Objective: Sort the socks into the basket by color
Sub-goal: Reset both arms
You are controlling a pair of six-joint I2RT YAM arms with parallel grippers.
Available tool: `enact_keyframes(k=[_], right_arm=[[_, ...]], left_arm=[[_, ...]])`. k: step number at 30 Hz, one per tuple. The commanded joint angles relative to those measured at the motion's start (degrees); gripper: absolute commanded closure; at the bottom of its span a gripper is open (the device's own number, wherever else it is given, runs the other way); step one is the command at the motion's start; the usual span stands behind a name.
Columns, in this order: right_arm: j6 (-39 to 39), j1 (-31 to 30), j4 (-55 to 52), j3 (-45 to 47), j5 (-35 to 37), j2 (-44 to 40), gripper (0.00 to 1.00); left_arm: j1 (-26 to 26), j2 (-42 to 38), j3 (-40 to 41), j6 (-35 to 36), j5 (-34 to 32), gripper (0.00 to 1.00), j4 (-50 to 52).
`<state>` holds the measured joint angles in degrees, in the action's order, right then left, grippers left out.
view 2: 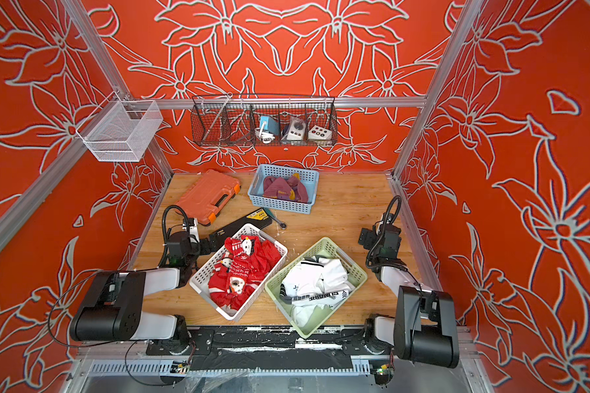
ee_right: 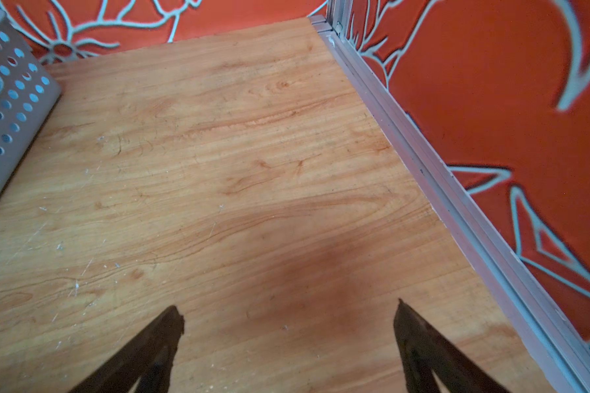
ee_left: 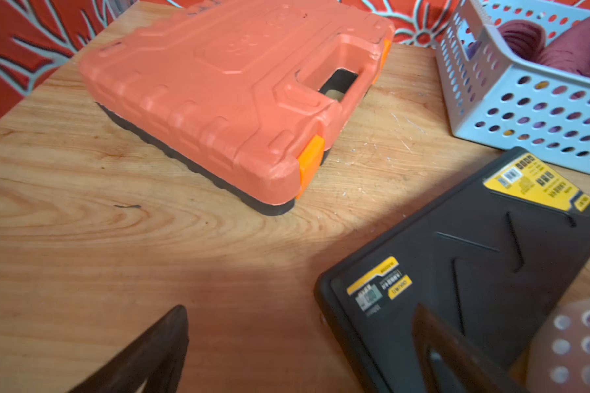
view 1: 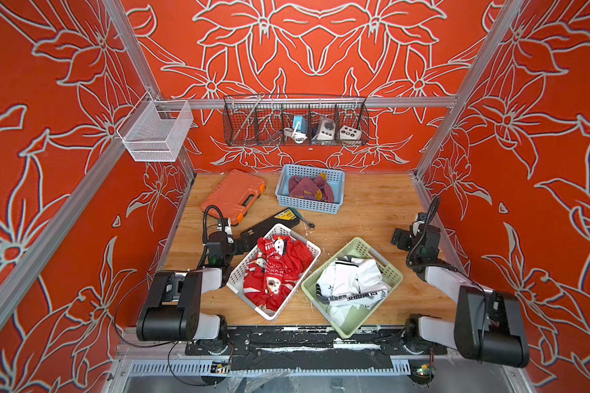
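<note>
**Wooden bench, three baskets, every sock sitting with its colour**

Wood-grain tabletop is carrying three baskets between red floral walls. Red socks are lying heaped in the white basket. White socks are filling the green basket, and purple socks the blue basket at the back. No sock is showing loose.

Both grippers are hanging with jaws spread wide and empty. The left gripper is beside the white basket, over the black case; the right gripper is over bare wood.

Such socks should be handling light, limp and clingy, so pinching a raised fold and lifting clear of the rims would suit. The right side is offering open room up to the aluminium rail, while the orange tool case is crowding the left.
</note>
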<state>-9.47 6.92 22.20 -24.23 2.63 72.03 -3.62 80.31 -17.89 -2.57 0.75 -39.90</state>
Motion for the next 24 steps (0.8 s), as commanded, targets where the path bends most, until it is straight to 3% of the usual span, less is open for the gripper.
enact_keyframes(k=[1,10,12,14,16,18,20,22,24], right_arm=[[1.1,-1.1,8.2,1.3,1.8,0.7,0.02],[7.5,-7.2,12.3,0.2,3.5,7.3,0.02],[8.5,-7.5,16.2,2.5,1.9,7.3,0.02],[8.6,-7.9,29.5,7.8,3.0,9.8,0.02],[7.8,-8.1,23.0,6.2,5.3,8.2,0.02],[8.2,-8.2,29.1,7.6,5.2,10.1,0.02],[7.9,-8.2,23.8,6.5,5.4,8.2,0.02],[8.2,-8.3,28.0,7.5,5.3,9.5,0.02],[8.1,-8.3,25.4,6.9,5.3,8.7,0.02]], left_arm=[[0.5,0.3,-0.1,1.3,0.1,0.0,-4.2],[1.7,0.5,-0.4,1.9,-2.1,0.0,-3.9],[1.9,0.5,-0.3,2.0,-2.4,0.0,-3.9],[2.0,0.5,-0.3,2.0,-2.6,0.0,-3.9],[2.0,0.5,-0.4,2.0,-2.6,0.0,-3.9],[2.1,0.4,-0.3,2.0,-2.6,0.0,-3.9],[2.1,0.4,-0.2,2.1,-2.6,0.0,-4.0],[2.0,0.4,-0.3,2.1,-2.6,0.0,-4.0],[2.1,0.4,-0.3,2.0,-2.6,0.0,-4.0]])
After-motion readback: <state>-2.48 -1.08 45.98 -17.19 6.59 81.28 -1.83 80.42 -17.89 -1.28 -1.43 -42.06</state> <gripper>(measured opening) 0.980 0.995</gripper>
